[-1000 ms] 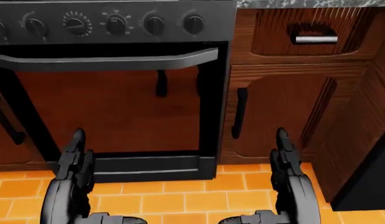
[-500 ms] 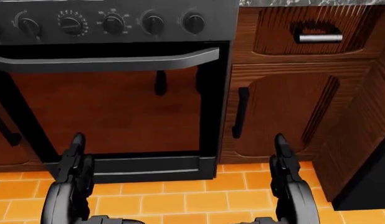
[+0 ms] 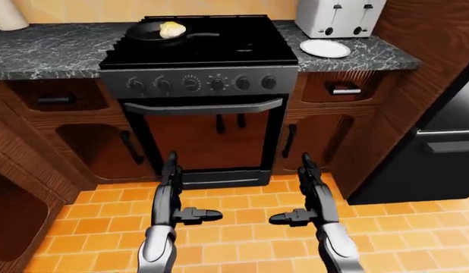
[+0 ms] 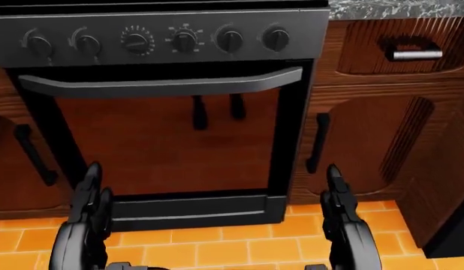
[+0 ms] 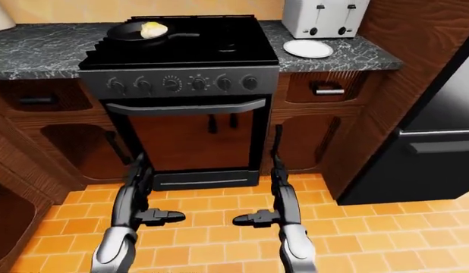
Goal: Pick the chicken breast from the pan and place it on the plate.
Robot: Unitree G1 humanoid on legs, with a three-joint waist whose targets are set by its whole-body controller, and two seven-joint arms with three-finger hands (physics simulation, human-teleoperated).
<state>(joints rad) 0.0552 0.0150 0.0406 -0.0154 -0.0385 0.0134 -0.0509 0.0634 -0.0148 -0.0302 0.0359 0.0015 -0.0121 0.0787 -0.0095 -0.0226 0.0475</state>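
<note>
A pale yellow chicken breast (image 3: 171, 28) lies in a black pan (image 3: 154, 33) on the top left of the black stove (image 3: 200, 48). A white plate (image 3: 325, 48) sits on the marble counter right of the stove. My left hand (image 3: 172, 185) and right hand (image 3: 309, 185) hang low over the orange floor, far below the stove top. Both hands are open and empty, fingers pointing up toward the oven door. In the head view the pan and plate do not show.
A white toaster (image 3: 339, 17) stands above the plate. A black fridge (image 3: 432, 148) fills the right side. Wooden cabinets (image 3: 60, 125) flank the oven door (image 4: 164, 135). A row of knobs (image 4: 157, 39) runs across the stove face.
The whole head view has shifted: the oven and its knobs now sit further right and look about the same size. The camera moved. The hands keep the same pose.
</note>
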